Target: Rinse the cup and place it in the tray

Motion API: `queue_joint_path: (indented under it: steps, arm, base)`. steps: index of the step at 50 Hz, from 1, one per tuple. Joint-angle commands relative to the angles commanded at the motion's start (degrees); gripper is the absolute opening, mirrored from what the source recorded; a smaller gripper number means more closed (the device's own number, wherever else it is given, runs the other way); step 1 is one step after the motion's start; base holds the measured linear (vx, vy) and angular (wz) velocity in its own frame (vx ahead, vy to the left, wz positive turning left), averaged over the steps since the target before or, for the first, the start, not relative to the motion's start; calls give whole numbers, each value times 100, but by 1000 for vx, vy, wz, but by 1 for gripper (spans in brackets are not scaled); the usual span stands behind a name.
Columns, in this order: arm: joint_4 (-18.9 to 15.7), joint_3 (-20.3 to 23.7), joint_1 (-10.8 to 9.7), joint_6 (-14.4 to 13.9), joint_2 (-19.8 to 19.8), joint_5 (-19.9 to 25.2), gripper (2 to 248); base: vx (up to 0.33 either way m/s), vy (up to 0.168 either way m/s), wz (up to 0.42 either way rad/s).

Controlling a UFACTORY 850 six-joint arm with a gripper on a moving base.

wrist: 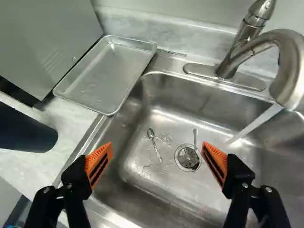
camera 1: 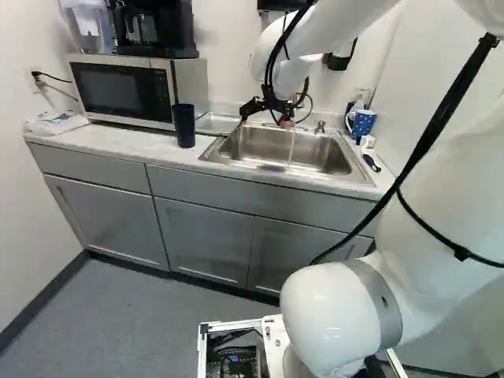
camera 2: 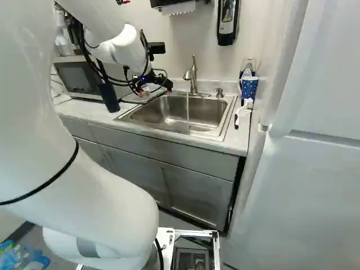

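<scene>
The cup [camera 1: 184, 126] is dark navy, tall and smooth-sided, standing upright on the tabletop [camera 1: 134, 140] near the right front of the microwave [camera 1: 118, 90] in the left base view. In the wrist view, only part of the cup shows, apart from the tray [wrist: 107, 71]. The tray is silvery metal, shallow and rectangular, with rounded corners and a raised rim. It lies right side up between microwave and sink [wrist: 199, 97], one long side over the sink's edge, with faint marks on its floor.
</scene>
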Motion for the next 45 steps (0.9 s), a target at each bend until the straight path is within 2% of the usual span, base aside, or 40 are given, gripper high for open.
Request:
queue_joint_path:
  steps: [45]
  arm:
    - [0, -259, 852, 0, -268, 0, 247]
  base:
    - [0, 0, 0]
